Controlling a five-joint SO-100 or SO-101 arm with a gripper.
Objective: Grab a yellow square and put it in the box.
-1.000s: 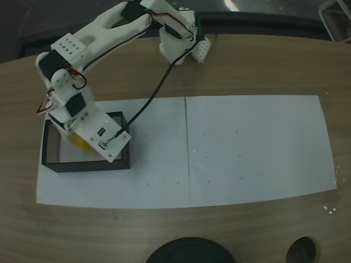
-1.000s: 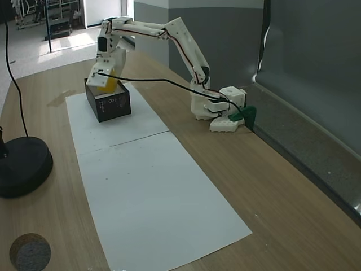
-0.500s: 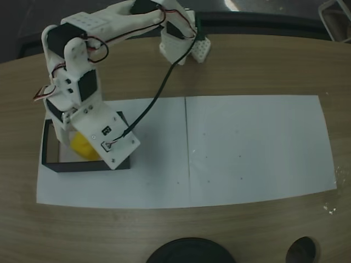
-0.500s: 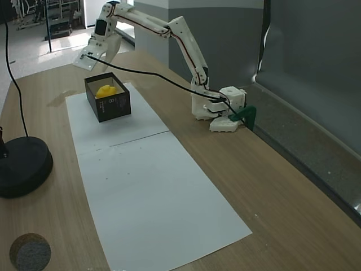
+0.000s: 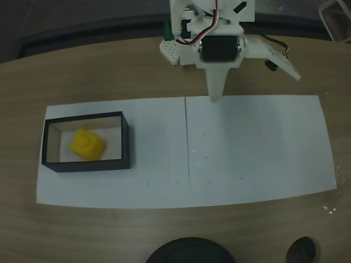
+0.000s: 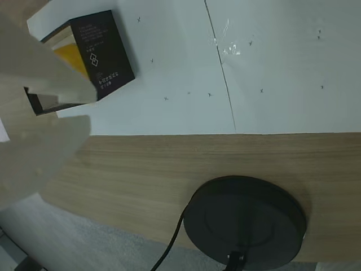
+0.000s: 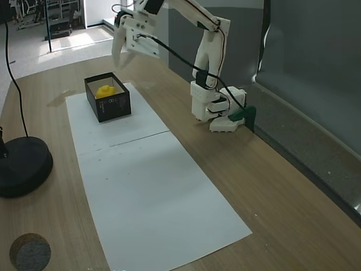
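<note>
**One cube home, arm clear of the box**

One yellow square (image 5: 86, 144) lies inside the box (image 5: 125, 143), near the middle of its pale floor, stud up. The gripper (image 7: 125, 52) hangs high and well apart from the box, its fingers spread wide and holding nothing. Judged from this, what remains is folding back: the arm should stay above the box walls and settle well away from them.

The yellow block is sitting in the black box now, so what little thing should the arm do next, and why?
Probably just fold back to rest near its base. The yellow square lies inside the box, and the gripper hangs open and empty, lifted well clear of it, so nothing seems left to carry.
</note>
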